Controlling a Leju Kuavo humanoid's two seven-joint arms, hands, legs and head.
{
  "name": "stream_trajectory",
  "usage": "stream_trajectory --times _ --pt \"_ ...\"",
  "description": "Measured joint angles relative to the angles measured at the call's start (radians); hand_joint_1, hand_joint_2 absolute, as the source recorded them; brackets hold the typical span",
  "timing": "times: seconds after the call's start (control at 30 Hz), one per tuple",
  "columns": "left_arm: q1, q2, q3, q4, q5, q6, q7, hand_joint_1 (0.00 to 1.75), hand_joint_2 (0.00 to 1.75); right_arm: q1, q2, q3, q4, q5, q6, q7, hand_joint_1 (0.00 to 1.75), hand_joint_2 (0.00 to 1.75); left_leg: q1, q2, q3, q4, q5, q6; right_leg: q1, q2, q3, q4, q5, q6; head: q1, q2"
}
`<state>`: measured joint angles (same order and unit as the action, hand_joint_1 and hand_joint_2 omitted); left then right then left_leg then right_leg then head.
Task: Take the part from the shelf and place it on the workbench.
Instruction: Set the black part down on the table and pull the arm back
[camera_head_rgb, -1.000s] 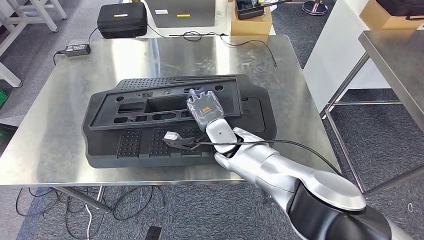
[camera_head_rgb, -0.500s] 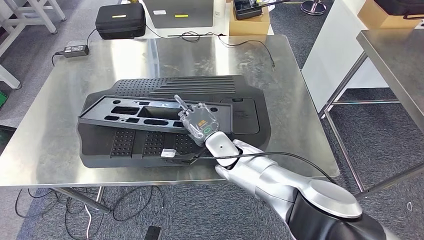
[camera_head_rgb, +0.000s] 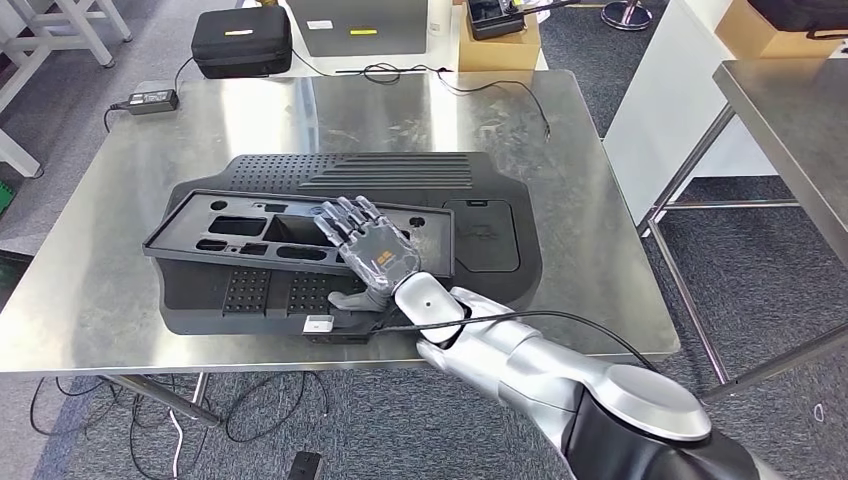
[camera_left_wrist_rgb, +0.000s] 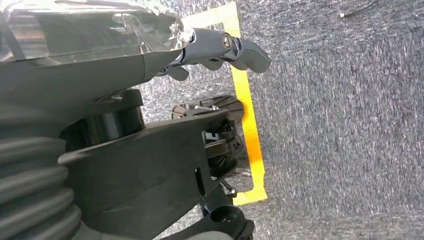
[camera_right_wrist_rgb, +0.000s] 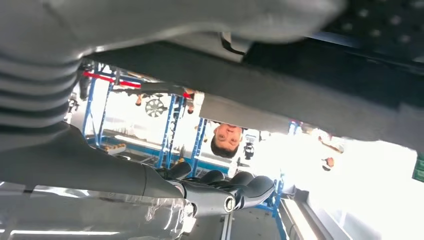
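Sliding toward frame left, the slotted black panel (camera_head_rgb: 290, 232) overhangs the base panel (camera_head_rgb: 400, 175); the released right robot hand (camera_head_rgb: 372, 245), fingers spread, may nudge it further askew.

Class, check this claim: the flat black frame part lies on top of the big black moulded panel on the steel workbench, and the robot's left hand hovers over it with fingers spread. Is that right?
One detail is wrong: it is the right hand, not the left, that hovers with fingers spread. The head view shows that arm coming in from the lower right. The rest holds: the frame part lies on the moulded panel on the workbench.
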<state>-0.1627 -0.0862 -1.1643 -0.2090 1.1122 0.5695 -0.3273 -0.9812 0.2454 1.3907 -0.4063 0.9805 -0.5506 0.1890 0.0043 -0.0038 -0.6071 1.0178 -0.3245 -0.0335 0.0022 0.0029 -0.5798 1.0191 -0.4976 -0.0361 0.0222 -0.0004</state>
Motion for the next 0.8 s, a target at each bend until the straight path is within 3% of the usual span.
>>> stream_trajectory --times 0.47,0.7,0.8 --pt "0.003 0.001 0.001 0.0 0.007 -0.01 0.009 0.0 0.0 0.001 0.011 -0.019 -0.041 -0.148 0.003 -0.125 0.0 0.0 0.0 0.0 0.0 0.0 0.0 0.0 0.0 0.0 0.0 0.0 0.0 0.0 -0.001 0.0" --pt "0.013 0.006 0.003 0.001 0.038 -0.022 -0.005 0.0 0.0 0.002 0.014 -0.091 -0.146 -0.574 0.177 -0.315 0.0 0.0 0.0 0.0 0.0 0.0 0.0 0.0 0.0 0.0 0.0 0.0 0.0 0.0 -0.001 0.0" --pt "0.026 0.01 0.019 0.001 0.072 -0.014 -0.027 0.0 0.0 0.026 -0.016 -0.152 -0.309 -0.76 0.153 -0.335 0.0 0.0 0.0 0.0 0.001 0.0 0.0 0.0 0.0 0.0 0.0 0.0 0.0 0.0 -0.002 0.0"
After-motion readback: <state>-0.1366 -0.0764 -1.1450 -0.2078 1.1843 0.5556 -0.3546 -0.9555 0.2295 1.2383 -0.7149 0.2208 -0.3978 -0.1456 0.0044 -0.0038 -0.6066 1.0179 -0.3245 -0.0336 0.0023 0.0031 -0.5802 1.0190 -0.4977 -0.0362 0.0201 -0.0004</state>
